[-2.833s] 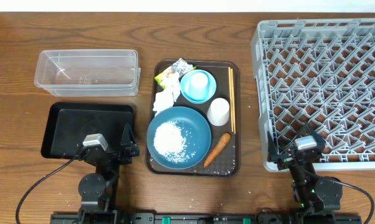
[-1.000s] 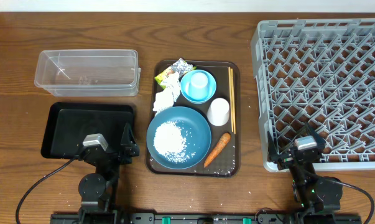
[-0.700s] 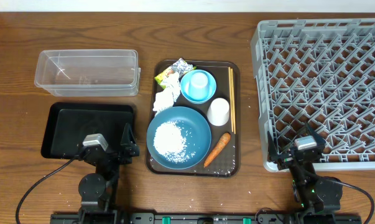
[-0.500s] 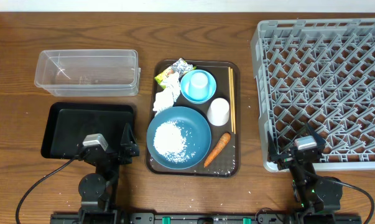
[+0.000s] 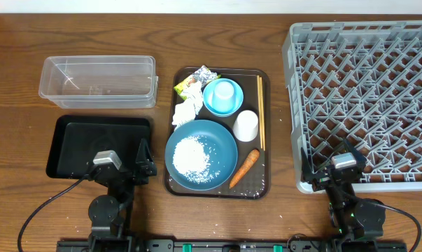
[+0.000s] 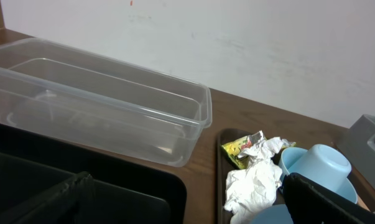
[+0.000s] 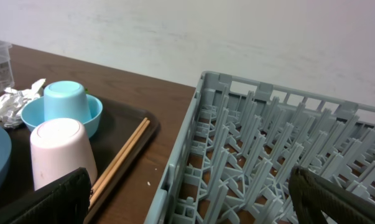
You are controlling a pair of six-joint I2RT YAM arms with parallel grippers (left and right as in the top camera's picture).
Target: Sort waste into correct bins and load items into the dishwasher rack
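Overhead view: nothing sorted yet, my left gripper (image 5: 121,168) and right gripper (image 5: 336,172) spread and empty; I'd next reach forward for the tissue (image 5: 186,110).

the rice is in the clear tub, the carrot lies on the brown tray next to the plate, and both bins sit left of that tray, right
The overhead view shows the rice piled on the dark blue plate, not in the clear tub. The carrot does lie on the brown tray next to the plate, and the tub and black tray sit left of it.
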